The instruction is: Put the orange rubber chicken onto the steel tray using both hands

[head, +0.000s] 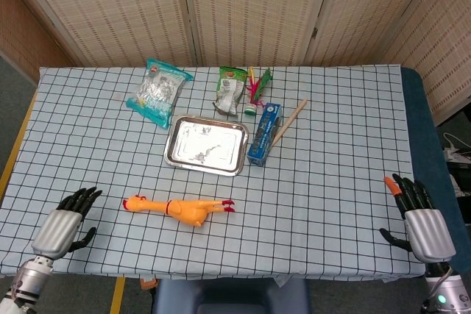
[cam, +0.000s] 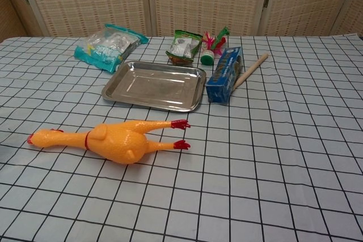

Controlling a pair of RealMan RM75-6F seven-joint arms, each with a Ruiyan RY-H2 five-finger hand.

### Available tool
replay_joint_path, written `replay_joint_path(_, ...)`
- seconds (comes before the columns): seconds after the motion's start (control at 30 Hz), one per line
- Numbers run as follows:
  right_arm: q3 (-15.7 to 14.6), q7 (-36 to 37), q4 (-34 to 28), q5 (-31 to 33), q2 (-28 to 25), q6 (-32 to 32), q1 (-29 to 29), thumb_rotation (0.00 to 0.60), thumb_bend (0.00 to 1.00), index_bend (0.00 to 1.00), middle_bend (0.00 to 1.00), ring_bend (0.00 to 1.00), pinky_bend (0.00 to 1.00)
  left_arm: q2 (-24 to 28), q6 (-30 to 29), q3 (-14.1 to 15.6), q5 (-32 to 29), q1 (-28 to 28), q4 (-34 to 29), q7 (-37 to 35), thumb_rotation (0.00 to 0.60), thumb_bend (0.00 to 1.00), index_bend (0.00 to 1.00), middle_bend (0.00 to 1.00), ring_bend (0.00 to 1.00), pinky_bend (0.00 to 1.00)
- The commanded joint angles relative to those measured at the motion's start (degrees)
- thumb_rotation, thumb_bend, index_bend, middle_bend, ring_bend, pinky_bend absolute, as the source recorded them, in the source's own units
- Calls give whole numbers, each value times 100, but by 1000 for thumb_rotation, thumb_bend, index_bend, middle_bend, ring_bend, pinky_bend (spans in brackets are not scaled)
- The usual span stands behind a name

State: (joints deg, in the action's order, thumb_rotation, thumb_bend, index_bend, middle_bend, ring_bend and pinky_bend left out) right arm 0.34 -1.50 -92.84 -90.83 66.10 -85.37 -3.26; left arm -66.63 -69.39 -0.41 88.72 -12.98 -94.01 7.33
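Note:
The orange rubber chicken (head: 180,208) (cam: 113,139) lies on its side on the checked cloth, head to the left and red feet to the right. Behind it sits the steel tray (head: 176,158) (cam: 111,90), with nothing in it. My left hand (head: 65,224) hovers low at the front left corner, fingers spread and empty, a short way left of the chicken's head. Far off at the front right edge, my right hand (head: 416,218) is also spread and empty. Neither hand shows in the chest view.
Behind the tray lie a clear snack bag (head: 157,93), a green packet (head: 231,90) and a small shuttlecock toy (head: 256,93). A blue box (head: 264,134) and a wooden stick (head: 289,122) lie just right of the tray.

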Motion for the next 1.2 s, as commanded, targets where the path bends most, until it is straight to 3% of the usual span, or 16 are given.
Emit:
replay_joint_path(0.03, 44, 6, 11, 78, 1, 23, -9, 600, 123, 0, 0, 0, 0, -264, 605, -99, -78, -501, -92, 224, 600, 407, 0, 29, 28, 150)
replay_joint_path(0.37, 120, 83, 40, 243, -33, 77, -23, 600, 123, 0, 0, 0, 0, -810, 1534, -150, -357, -1206, -29, 582, 600, 395, 0, 22, 16, 146)
replay_joint_path(0.7, 133, 107, 18, 239, -68, 1, 10, 600, 123, 0, 0, 0, 0, -1310, 1989, -161, -600, -1636, 424, 596, 600, 394, 2, 26, 15, 96)
replay_joint_path(0.9, 150, 109, 18, 284, -79, 21, 8, 600, 123, 0, 0, 0, 0, -1624, 1847, -120, -338, -1773, 838, 307, 600, 393, 245, 158, 71, 102)
replay_joint_path(1.07, 162, 115, 3, 284, -94, -2, 15, 600, 123, 0, 0, 0, 0, -1920, 1635, -111, -164, -1833, 1227, 104, 600, 487, 511, 399, 197, 162)
replay_joint_path(1.2, 155, 133, -10, 240, -113, -68, 41, 600, 123, 0, 0, 0, 0, -2155, 1327, -130, -57, -1816, 1552, -23, 600, 578, 615, 548, 298, 230)
